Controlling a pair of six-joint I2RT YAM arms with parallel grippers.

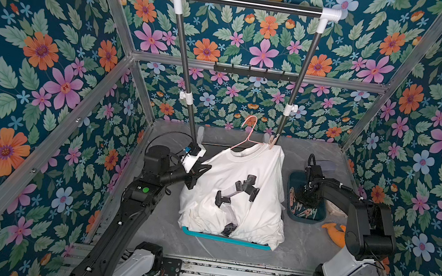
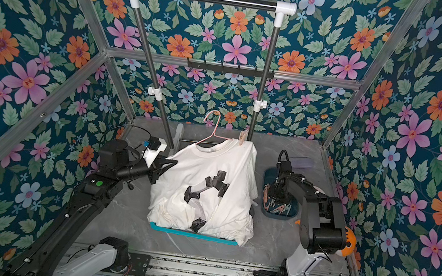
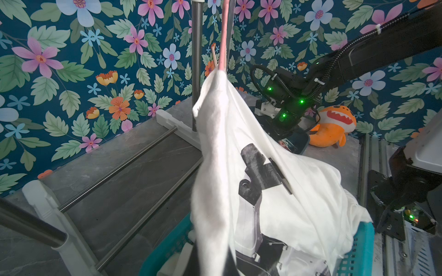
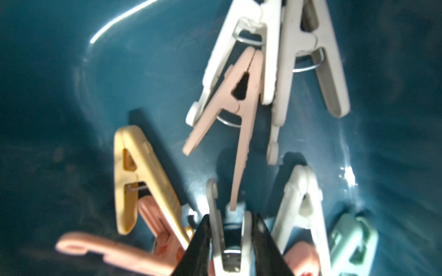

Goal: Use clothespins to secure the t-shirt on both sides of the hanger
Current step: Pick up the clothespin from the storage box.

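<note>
Right tool (image 4: 231,216): is sitting low inside the dark teal plastic tub (image 1: 293,181), right of centre in both top views. Its black fingers (image 4: 198,243) are narrowed onto a pale grey plastic clothespin (image 4: 229,241), one lying against each prong.
Left tool (image 1: 199,174): is pinching, fully closed, the left shoulder edge of the white t-shirt with a black print (image 1: 240,182), mid-frame.
Clothespins (image 4: 229,107): salmon, yellow-beige and grey pegs are lying loose in the tub. One beige clothespin (image 1: 272,144) is already biting the shirt's right shoulder onto the thin pink wire hanger (image 1: 239,143), upper centre.
Shirt: is draping over a turquoise plastic lattice basket (image 1: 200,233) on the grey marble table (image 1: 227,252).
Peg handling: these are looking light, rigid and smooth, with a stiff spring, and are probably twisting out if squeezed off-centre.
Hold point: it is best taken squarely across both prongs behind the wire spring.
Shirt handling: it is soft and limp, and is likely sliding along the thin wire unless kept taut.
Remaining: no peg is showing on the left shoulder.
</note>
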